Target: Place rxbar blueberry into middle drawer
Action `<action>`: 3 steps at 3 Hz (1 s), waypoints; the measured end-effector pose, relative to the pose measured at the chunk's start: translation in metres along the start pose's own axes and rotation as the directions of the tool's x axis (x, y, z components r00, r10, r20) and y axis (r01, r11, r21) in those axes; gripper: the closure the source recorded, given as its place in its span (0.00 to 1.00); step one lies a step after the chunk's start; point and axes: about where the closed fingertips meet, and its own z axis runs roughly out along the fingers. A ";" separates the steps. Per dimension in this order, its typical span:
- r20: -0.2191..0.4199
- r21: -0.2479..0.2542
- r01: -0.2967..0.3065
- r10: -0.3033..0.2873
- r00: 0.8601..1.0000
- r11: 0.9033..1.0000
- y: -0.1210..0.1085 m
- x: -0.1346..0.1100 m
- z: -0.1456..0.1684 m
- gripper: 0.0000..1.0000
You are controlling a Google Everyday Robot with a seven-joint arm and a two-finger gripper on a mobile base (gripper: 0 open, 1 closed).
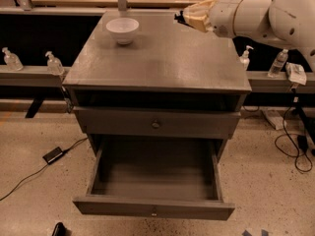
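My gripper (183,17) hangs over the back edge of the grey cabinet's top (157,58), right of centre, on a white arm reaching in from the right. Its tan fingers (197,14) are closed on a small dark thing at their tip, the rxbar blueberry (177,17), mostly hidden by them. The middle drawer (153,208), the lowest one, stands pulled out at the bottom, and its deep grey box holds nothing. It is far below and in front of the gripper.
A white bowl (122,29) sits at the back left of the top. The drawer above (155,124) is closed. Clear bottles stand on side ledges at left (54,63) and right (278,63). A black adapter (52,155) with a cable lies on the floor.
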 end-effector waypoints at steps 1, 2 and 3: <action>0.057 -0.104 0.027 -0.021 0.998 0.994 0.039 0.007 -0.009 1.00; 0.153 -0.257 0.045 -0.005 0.988 0.965 0.112 0.024 -0.038 1.00; 0.171 -0.456 0.046 0.036 0.985 0.889 0.201 0.068 -0.076 1.00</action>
